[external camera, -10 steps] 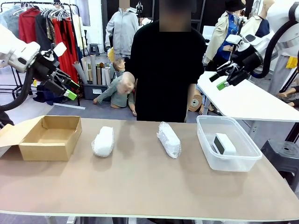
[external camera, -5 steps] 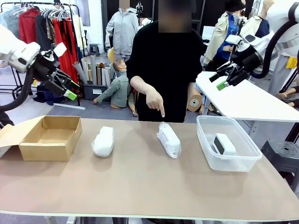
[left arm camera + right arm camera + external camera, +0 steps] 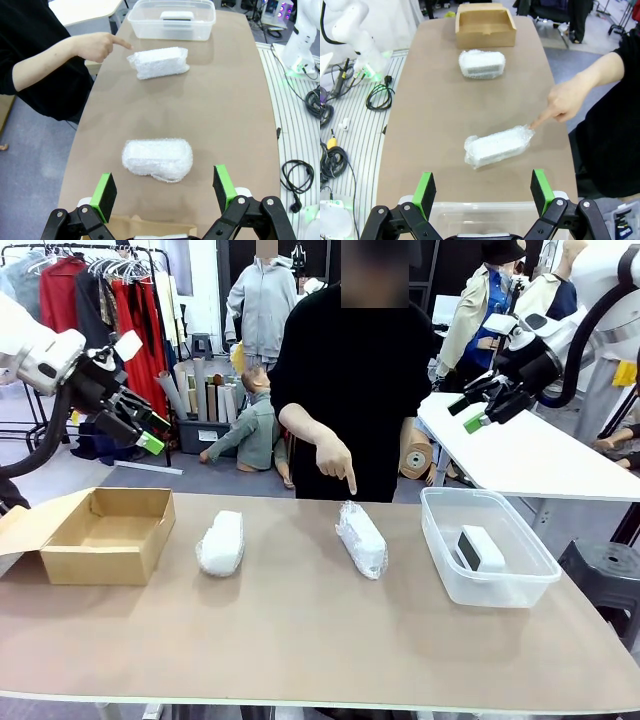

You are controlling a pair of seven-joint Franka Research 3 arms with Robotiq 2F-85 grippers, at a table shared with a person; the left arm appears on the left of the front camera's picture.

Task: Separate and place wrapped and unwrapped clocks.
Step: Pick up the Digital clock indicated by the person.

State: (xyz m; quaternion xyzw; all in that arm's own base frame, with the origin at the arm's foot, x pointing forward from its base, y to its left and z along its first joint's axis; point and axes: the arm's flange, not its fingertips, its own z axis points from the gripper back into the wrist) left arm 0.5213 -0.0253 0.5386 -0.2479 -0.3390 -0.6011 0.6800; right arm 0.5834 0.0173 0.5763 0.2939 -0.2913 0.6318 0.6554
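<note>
Two wrapped clocks are laid apart on the counter (image 3: 300,640): the left wrapped clock (image 3: 221,543) beside one cardboard box (image 3: 105,560), the right wrapped clock (image 3: 361,538) beside one clear tub (image 3: 500,592). One bare clock (image 3: 480,548) is contained in the tub. One hand (image 3: 335,458), unseen a second earlier, is pointed down at the right wrapped clock. The left claw (image 3: 155,432) and the right claw (image 3: 465,414) are held open above the counter, unmoved.

You have two crinkly white bundles lying flat, well apart: left bundle (image 3: 221,543), right bundle (image 3: 361,538); the bare white clock (image 3: 479,548), dark screen, seemingly tilted, sits in the clear tub (image 3: 500,585).
</note>
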